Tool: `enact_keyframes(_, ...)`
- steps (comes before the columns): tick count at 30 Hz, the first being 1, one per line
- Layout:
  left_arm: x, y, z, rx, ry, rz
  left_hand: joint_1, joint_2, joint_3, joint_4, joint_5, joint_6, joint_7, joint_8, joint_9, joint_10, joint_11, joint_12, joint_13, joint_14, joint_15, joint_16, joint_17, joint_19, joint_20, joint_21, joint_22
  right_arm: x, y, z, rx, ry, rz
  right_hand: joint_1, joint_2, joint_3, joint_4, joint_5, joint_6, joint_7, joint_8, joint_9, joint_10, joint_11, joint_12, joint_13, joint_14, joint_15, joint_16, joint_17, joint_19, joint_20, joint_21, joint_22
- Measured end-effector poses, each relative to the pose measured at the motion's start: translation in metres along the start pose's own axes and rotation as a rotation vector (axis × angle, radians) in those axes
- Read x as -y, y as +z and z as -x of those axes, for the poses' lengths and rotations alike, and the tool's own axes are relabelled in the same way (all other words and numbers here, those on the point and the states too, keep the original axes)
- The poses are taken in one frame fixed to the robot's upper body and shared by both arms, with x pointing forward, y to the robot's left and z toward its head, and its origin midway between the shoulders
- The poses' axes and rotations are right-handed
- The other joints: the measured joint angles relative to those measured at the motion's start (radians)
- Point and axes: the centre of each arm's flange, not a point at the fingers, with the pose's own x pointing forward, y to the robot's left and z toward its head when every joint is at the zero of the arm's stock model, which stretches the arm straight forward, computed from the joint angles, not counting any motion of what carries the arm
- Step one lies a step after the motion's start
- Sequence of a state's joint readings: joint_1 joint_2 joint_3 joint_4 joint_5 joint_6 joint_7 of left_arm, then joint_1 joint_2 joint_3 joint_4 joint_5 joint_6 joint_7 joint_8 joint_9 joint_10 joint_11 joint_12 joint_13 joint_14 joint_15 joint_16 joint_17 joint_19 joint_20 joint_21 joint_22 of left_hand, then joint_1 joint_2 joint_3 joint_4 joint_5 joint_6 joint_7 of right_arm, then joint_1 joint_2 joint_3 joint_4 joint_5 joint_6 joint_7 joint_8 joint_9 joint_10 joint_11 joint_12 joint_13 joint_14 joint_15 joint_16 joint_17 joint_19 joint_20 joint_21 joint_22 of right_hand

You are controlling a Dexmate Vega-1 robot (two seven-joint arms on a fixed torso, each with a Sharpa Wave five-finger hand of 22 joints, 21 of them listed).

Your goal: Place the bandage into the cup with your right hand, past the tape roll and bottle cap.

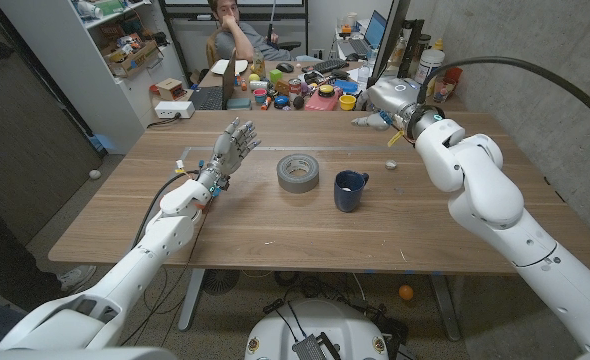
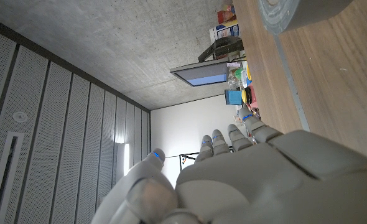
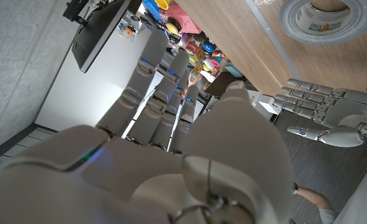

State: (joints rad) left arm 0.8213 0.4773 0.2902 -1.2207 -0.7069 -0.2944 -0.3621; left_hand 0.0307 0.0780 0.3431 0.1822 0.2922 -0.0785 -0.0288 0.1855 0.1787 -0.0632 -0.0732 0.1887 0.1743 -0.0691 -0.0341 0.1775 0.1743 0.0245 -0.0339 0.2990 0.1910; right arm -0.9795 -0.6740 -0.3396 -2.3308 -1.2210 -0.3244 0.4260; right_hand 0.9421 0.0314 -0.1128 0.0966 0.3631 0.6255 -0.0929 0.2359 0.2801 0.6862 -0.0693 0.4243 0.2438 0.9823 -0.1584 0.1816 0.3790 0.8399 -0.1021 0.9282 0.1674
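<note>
The bandage cannot be picked out with certainty in the head view. The right hand (image 1: 385, 103) hangs over the far right part of the table, well apart from the dark blue cup (image 1: 350, 190), which stands upright near the middle with its handle to the right. The grey tape roll (image 1: 297, 172) lies flat just left of the cup, and a tiny bottle cap (image 1: 392, 165) sits to the cup's far right, between cup and right arm. The left hand (image 1: 233, 147) is raised left of the roll, fingers spread, holding nothing. In the left wrist view the left hand (image 2: 246, 174) shows its palm, fingers apart, with the tape roll (image 2: 295, 12) beyond. In the right wrist view the right hand (image 3: 171, 130) has its fingers partly closed with nothing seen in them; the tape roll (image 3: 323, 18) and the spread left hand (image 3: 323, 112) show beyond.
</note>
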Motion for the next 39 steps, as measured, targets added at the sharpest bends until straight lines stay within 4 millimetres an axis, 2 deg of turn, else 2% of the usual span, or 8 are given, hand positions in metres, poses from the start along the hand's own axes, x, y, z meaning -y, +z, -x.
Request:
enact_keyframes(4,-0.002,0.002,0.002,0.001,-0.004,-0.005,0.0,0.0,0.0,0.0,0.0,0.0,0.0,0.0,0.0,0.0,0.0,0.0,0.0,0.0,0.0,0.0,0.0,0.0,0.0,0.0,0.0,0.001,-0.001,-0.001,-0.008,-0.012,-0.008,-0.013,0.001,-0.027,0.018,0.0,-0.038,-0.007,-0.02,-0.008,-0.059,-0.002,-0.053,-0.015,-0.094,0.031,0.0,-0.036,-0.07,0.013,-0.064,0.0)
enact_keyframes(10,-0.004,0.004,0.005,0.005,-0.009,-0.009,0.0,0.0,0.0,0.0,0.0,0.0,0.0,0.0,0.0,0.0,0.0,0.0,0.0,0.0,0.0,0.0,0.0,0.0,0.0,0.0,0.0,0.003,-0.004,0.0,-0.028,-0.044,-0.017,-0.069,0.041,-0.061,0.053,0.0,-0.116,-0.007,-0.041,-0.025,-0.151,0.004,-0.125,-0.032,-0.221,0.071,0.0,-0.078,-0.146,0.031,-0.145,0.0)
enact_keyframes(15,-0.006,0.005,0.009,0.004,-0.017,-0.012,0.0,0.0,0.0,0.0,0.0,0.0,0.0,0.0,0.0,0.0,0.0,0.0,0.0,0.0,0.0,0.0,0.0,0.0,0.0,0.0,0.0,0.005,-0.005,0.003,-0.044,-0.06,-0.028,-0.112,0.083,-0.069,0.061,-0.001,-0.183,0.0,-0.051,-0.042,-0.213,0.009,-0.169,-0.043,-0.309,0.091,0.0,-0.103,-0.213,0.088,-0.205,0.0)
enact_keyframes(19,-0.009,0.008,0.011,0.005,-0.027,-0.017,0.0,0.0,0.0,0.0,0.0,0.0,0.0,0.0,0.0,0.0,0.0,0.0,0.0,0.0,0.0,0.0,0.0,0.0,0.0,0.0,0.0,0.006,-0.006,0.006,-0.058,-0.068,-0.034,-0.143,0.114,-0.079,0.071,-0.009,-0.194,0.004,-0.051,-0.048,-0.227,0.013,-0.177,-0.044,-0.331,0.099,0.0,-0.114,-0.249,0.113,-0.232,0.002)
enact_keyframes(21,-0.012,0.01,0.012,0.006,-0.031,-0.021,0.0,0.0,0.0,0.0,0.0,0.0,0.0,0.0,0.0,0.0,0.0,0.0,0.0,0.0,0.0,0.0,0.0,0.0,0.0,0.0,0.0,0.006,-0.006,0.008,-0.068,-0.072,-0.043,-0.173,0.132,-0.083,0.075,-0.019,-0.203,0.009,-0.051,-0.052,-0.224,0.025,-0.177,-0.044,-0.343,0.098,0.0,-0.118,-0.264,0.129,-0.245,0.003)
enact_keyframes(24,-0.014,0.013,0.014,0.008,-0.038,-0.026,0.0,0.0,0.0,0.0,0.0,0.0,0.0,0.0,0.0,0.0,0.0,0.0,0.0,0.0,0.0,0.0,0.0,0.0,0.0,0.0,0.0,0.006,-0.007,0.009,-0.078,-0.076,-0.052,-0.212,0.158,-0.075,0.082,-0.027,-0.21,0.012,-0.051,-0.057,-0.22,0.039,-0.181,-0.047,-0.351,0.098,0.0,-0.122,-0.299,0.15,-0.267,0.003)
enact_keyframes(28,-0.02,0.017,0.017,0.007,-0.052,-0.034,0.0,0.0,0.0,0.0,0.0,0.0,0.0,0.0,0.0,0.0,0.0,0.0,0.0,0.0,0.0,0.0,0.0,0.0,0.0,0.0,0.0,0.005,-0.009,0.01,-0.094,-0.085,-0.071,-0.27,0.175,-0.062,0.09,-0.042,-0.21,0.012,-0.046,-0.063,-0.222,0.049,-0.185,-0.049,-0.38,0.1,0.0,-0.128,-0.352,0.192,-0.304,0.003)
enact_keyframes(39,-0.033,0.022,0.024,0.002,-0.071,-0.056,0.0,0.0,0.0,0.0,0.0,0.0,0.0,0.0,0.0,0.0,0.0,0.0,0.0,0.0,0.0,0.0,0.0,0.0,0.0,0.0,0.0,-0.007,-0.01,0.018,-0.127,-0.107,-0.124,-0.333,0.171,-0.047,0.091,-0.051,-0.202,0.02,-0.039,-0.066,-0.218,0.063,-0.185,-0.049,-0.395,0.103,0.007,-0.136,-0.386,0.226,-0.329,0.007)
